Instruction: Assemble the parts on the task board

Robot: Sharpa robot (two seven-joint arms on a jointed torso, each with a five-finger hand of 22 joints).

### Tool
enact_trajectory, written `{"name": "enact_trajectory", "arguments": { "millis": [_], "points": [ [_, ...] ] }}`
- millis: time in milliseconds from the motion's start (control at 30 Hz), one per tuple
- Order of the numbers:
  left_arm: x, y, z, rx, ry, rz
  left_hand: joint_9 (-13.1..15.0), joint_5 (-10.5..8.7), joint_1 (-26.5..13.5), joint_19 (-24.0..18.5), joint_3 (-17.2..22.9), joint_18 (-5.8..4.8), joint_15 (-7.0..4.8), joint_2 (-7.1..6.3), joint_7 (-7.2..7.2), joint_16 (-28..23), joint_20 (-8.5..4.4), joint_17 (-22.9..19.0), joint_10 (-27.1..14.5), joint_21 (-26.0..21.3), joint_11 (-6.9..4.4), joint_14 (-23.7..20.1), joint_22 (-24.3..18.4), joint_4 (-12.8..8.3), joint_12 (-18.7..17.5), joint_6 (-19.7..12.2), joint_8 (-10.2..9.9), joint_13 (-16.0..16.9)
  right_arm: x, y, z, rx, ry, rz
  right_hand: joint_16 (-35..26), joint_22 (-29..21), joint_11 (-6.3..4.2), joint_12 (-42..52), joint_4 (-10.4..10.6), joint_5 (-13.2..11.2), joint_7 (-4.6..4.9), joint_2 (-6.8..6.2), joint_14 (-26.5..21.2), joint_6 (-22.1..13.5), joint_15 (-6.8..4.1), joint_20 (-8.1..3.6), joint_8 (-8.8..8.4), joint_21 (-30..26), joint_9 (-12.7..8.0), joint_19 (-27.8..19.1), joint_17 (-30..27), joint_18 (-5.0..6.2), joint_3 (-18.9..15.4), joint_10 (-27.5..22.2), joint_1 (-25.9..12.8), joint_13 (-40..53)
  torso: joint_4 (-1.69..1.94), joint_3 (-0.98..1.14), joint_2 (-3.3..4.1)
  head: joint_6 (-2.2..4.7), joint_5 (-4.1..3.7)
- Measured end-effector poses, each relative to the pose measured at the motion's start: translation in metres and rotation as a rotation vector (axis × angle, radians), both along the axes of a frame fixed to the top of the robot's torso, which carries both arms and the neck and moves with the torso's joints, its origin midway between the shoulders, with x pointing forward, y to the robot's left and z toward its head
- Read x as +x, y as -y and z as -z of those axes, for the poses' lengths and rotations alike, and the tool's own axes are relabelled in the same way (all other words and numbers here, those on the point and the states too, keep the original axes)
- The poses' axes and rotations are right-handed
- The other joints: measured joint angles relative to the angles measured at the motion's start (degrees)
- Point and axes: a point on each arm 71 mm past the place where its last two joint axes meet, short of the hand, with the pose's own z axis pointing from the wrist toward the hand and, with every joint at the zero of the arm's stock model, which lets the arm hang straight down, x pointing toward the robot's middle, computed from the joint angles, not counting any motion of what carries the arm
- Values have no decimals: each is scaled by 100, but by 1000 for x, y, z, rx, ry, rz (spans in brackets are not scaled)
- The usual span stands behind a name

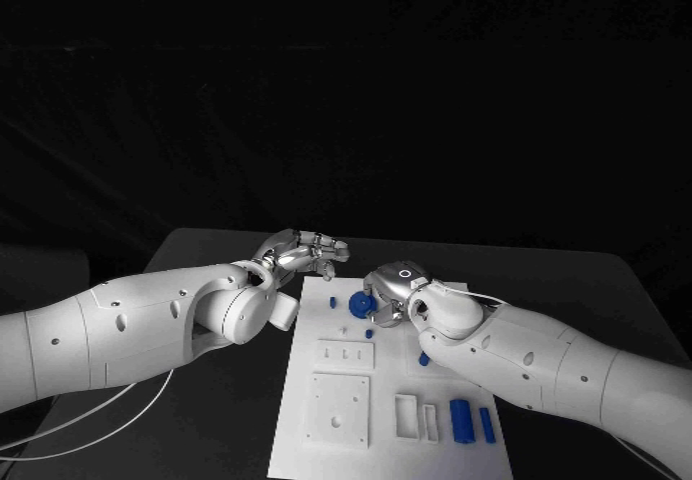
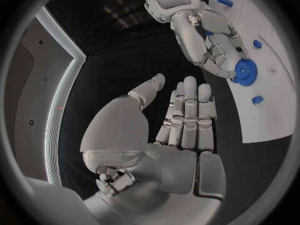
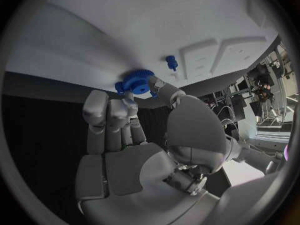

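Nearest the camera, blue bars [image 1: 462, 420] are lying on the near end of the task board [image 1: 335, 462]. Further up, the right hand [image 1: 392, 292] is pinching the blue gear [image 1: 362, 304] by its toothed rim; it looks light, rigid and slippery-edged. Beyond, the left hand [image 1: 300, 253] is hovering, fingers straight, holding nothing.

The blue gear [image 3: 137, 82] looks like matt plastic, the task board [image 1: 339, 440] smooth white, the table [image 1: 216, 420] matt black.

The black table [image 1: 577, 280] carries the white task board [image 1: 339, 455]. The board lies flat near the table's middle.
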Motion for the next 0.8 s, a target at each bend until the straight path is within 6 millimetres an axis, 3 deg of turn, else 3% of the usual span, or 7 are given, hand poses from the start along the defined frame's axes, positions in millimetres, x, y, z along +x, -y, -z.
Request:
{"name": "enact_trajectory", "arguments": {
  "millis": [800],
  "points": [
    [-1, -6, 0, 2, 0, -10, -2, 0, 0, 1, 0, 0, 0, 0, 20, 0, 2, 1, -2, 0, -4, 0, 4, 0, 0, -20, 0, 0, -5, 23, 5, 13, -58, 19, 4, -1, 12, 0, 15, 0, 30, 45, 1, -63, 0, -4, 20, 0, 20, 22, 8, 0, -78, -11, -45, 7, -4, 0, 0, 0, 12]
  ]
}}
